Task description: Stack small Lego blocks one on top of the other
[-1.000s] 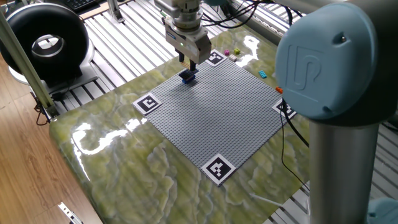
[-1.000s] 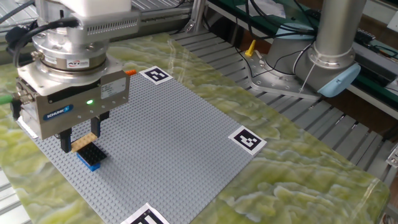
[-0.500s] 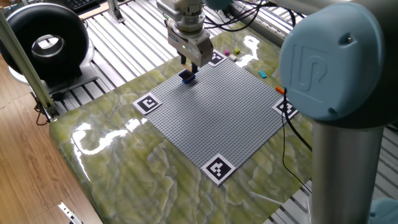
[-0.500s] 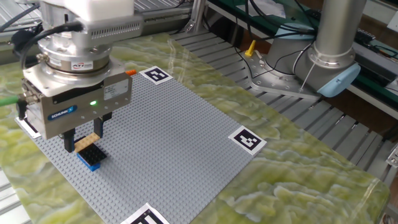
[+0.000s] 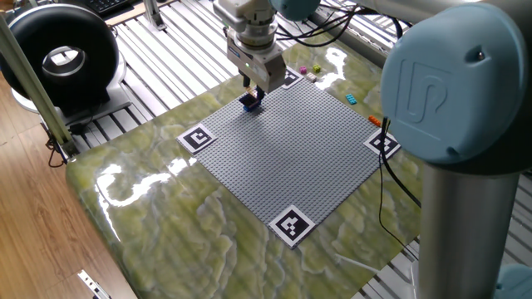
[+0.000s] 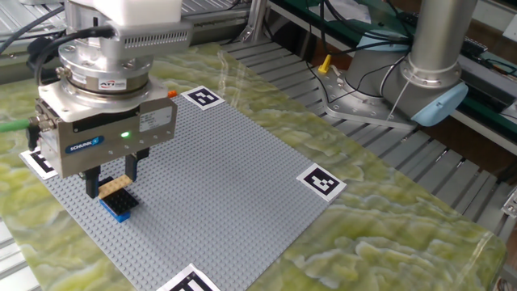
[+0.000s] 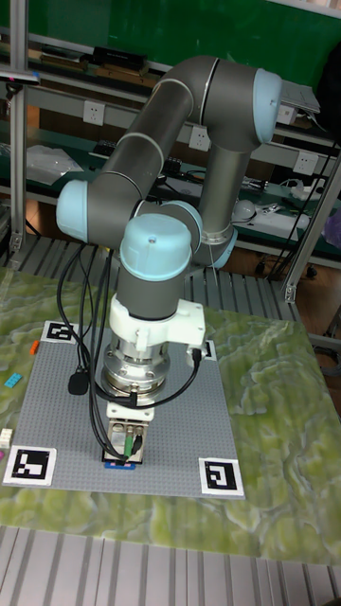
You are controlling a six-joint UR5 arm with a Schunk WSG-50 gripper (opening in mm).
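Arm vertical, pincer (image 6: 113, 184) gripping tan brick (image 6: 114, 184) above blue brick (image 6: 118, 205)

- In the tall fixed view the gripper (image 7: 124, 448) body covers most of the stack beneath it; you see only a sliver of the blue brick (image 7: 118, 465)
- In one fixed view the fingertips blur into the stack (image 5: 251, 100); you cannot tell contact from gap
- Beyond the claw, the loose bricks (image 5: 352, 99) are too small for you to read studs or shape
- The marker square (image 6: 184, 283) is cut by the frame edge
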